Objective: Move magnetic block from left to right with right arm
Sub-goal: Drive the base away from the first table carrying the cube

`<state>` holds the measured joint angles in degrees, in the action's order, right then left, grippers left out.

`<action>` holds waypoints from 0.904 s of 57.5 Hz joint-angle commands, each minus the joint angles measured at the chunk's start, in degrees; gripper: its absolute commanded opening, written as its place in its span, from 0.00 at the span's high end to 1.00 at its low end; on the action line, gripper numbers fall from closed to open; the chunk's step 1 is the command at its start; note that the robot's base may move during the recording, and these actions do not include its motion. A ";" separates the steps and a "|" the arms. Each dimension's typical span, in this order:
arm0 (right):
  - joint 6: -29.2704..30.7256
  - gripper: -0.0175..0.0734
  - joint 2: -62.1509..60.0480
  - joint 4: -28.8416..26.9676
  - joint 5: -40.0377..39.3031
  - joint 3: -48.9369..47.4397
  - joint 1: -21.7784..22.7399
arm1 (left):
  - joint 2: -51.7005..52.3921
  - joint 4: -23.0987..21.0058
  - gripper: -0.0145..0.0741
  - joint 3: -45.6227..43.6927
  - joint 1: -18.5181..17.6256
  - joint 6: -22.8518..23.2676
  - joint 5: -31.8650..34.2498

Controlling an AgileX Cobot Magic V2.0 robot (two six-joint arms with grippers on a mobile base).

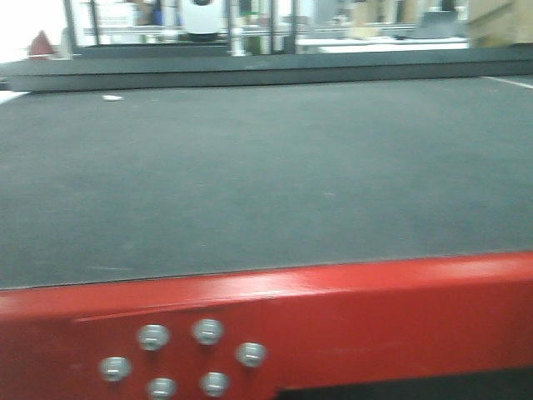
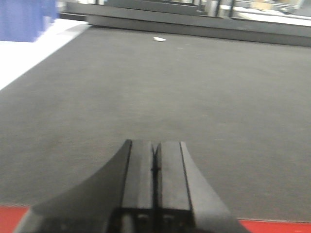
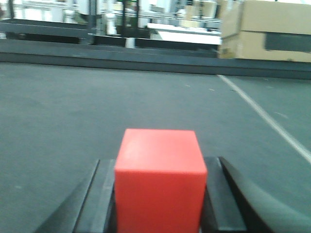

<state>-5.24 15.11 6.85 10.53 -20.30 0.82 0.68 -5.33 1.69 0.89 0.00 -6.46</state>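
The magnetic block (image 3: 159,179), a plain red cube, fills the bottom middle of the right wrist view. My right gripper (image 3: 160,170) is shut on it, one black finger pressed against each side. It hangs over the dark grey mat (image 3: 73,111). In the left wrist view my left gripper (image 2: 156,148) is shut with its two black pads touching and nothing between them, well above the mat near the red front edge. Neither gripper nor the block shows in the front view.
The grey mat (image 1: 250,175) covers the table, with a red frame with bolts (image 1: 333,325) at the front. A white line (image 3: 265,116) crosses the mat on the right. Brown cardboard boxes (image 3: 265,29) stand at the back right. A small white scrap (image 2: 159,39) lies far back left.
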 commanded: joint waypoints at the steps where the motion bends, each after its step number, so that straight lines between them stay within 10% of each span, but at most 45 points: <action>1: 0.43 0.57 0.38 0.67 -4.77 -1.60 0.33 | 0.71 -0.51 0.98 0.45 0.03 0.00 4.98; 52: 0.43 0.57 0.38 0.67 -4.77 -1.60 0.33 | 0.71 -0.51 0.98 0.45 0.03 0.00 4.98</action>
<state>-5.19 15.11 6.85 10.56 -20.30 0.82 0.68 -5.33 1.69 0.89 0.00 -6.46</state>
